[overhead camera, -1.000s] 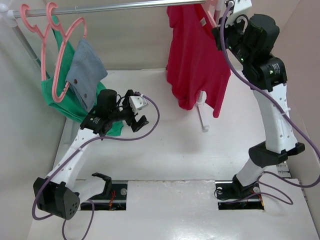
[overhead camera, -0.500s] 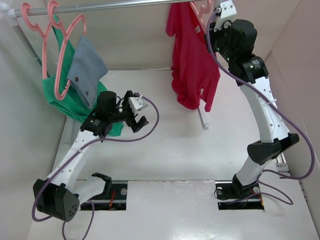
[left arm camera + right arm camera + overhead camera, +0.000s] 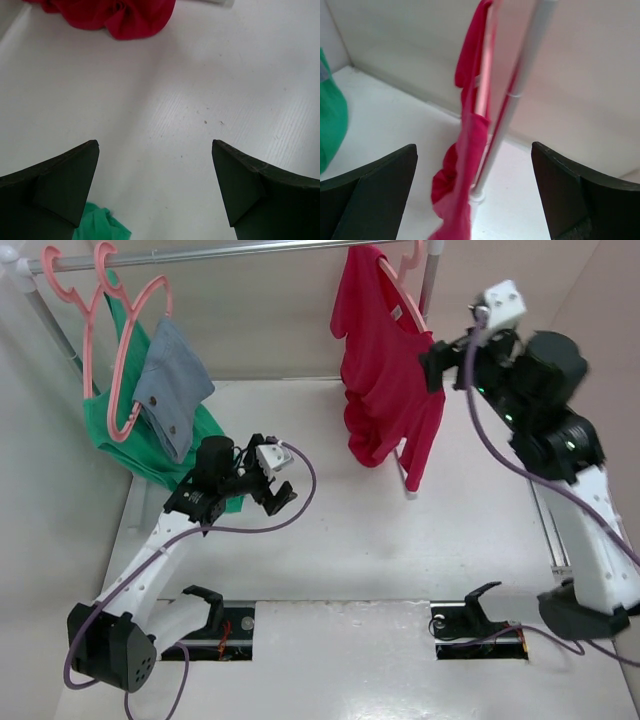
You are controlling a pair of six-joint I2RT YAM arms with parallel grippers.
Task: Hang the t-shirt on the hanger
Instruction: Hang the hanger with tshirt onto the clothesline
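— Where's the t-shirt [image 3: 385, 370]?

— Draped over the hanger [image 3: 405, 302] on the rail [image 3: 200, 252], straight ahead of the right pincer [image 3: 432, 368]. That pincer's jaws are spread wide, empty, one finger either side of the shirt's line.

— And the left pincer [image 3: 276, 492]?

— Also gaping, holding nothing, low over the bench [image 3: 340, 540]. The shirt's hem is well ahead of it, off to one side, and the green garment [image 3: 102, 225] is just behind one finger.

The t-shirt [image 3: 385, 380] is plain crimson red and the hanger [image 3: 403, 298] salmon pink. The green garment [image 3: 140, 455] is unpatterned, the grey-blue garment [image 3: 172, 380] carries a row of dark buttons, and their hangers [image 3: 122, 360] are the same pink. The surface [image 3: 380, 530] is plain white.
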